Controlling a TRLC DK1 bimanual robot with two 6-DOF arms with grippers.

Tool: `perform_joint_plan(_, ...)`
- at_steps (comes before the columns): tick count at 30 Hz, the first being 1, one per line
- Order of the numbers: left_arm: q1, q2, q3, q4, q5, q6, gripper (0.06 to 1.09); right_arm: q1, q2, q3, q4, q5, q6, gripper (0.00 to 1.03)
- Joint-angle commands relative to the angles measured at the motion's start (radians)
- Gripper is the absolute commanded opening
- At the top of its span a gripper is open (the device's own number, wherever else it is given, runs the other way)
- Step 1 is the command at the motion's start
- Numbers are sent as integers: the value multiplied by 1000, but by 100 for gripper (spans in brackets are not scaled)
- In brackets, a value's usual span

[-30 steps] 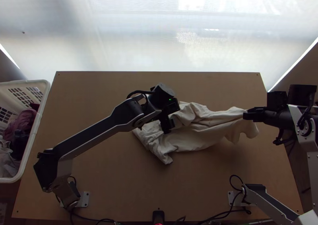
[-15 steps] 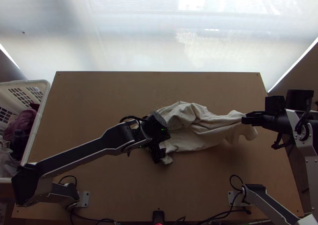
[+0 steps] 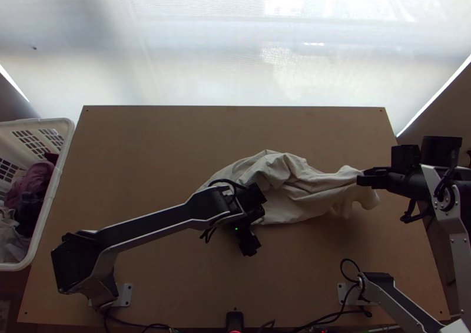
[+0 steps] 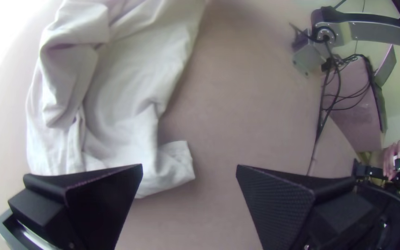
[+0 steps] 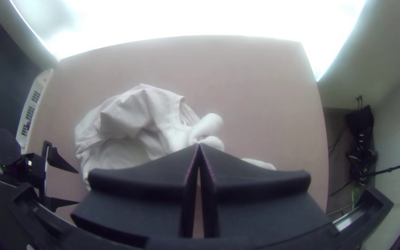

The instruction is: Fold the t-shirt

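Observation:
A cream t-shirt (image 3: pixel 294 186) lies bunched and creased across the middle of the table, stretched toward the right. My left gripper (image 3: pixel 250 245) is over its near left edge. In the left wrist view my left gripper (image 4: pixel 189 169) is open, a small corner of the shirt (image 4: pixel 174 162) lying near one finger. My right gripper (image 3: pixel 362 178) is shut on the shirt's right end, where the cloth hangs in a drape. In the right wrist view the fingertips of my right gripper (image 5: pixel 199 147) meet, with the shirt (image 5: pixel 130 125) running up to them.
A white basket (image 3: pixel 36 250) with dark, purplish and pale clothes stands at the table's left edge. Bare tabletop (image 3: pixel 165 139) shows behind and to the left of the shirt. Cables (image 3: pixel 335 315) lie along the near edge.
My left gripper has moved from over the shirt's left part toward the near side, then slightly right. The right gripper has stayed almost in place, with the held end.

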Motion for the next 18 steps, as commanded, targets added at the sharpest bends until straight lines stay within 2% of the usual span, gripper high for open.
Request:
perform_joint_plan(1,-48,92,36,-17,63,-77,104,-1,-12,-15,14,-2,10,3)
perform_joint_plan(4,-62,123,33,-18,36,-72,104,-1,-17,-21,14,-2,10,3)
perform_joint_plan(8,-61,137,25,-28,-95,-32,104,-2,-25,-21,14,-2,13,3)
perform_joint_plan(18,-36,131,-6,-32,-238,-17,104,12,-28,-32,25,-2,28,3)
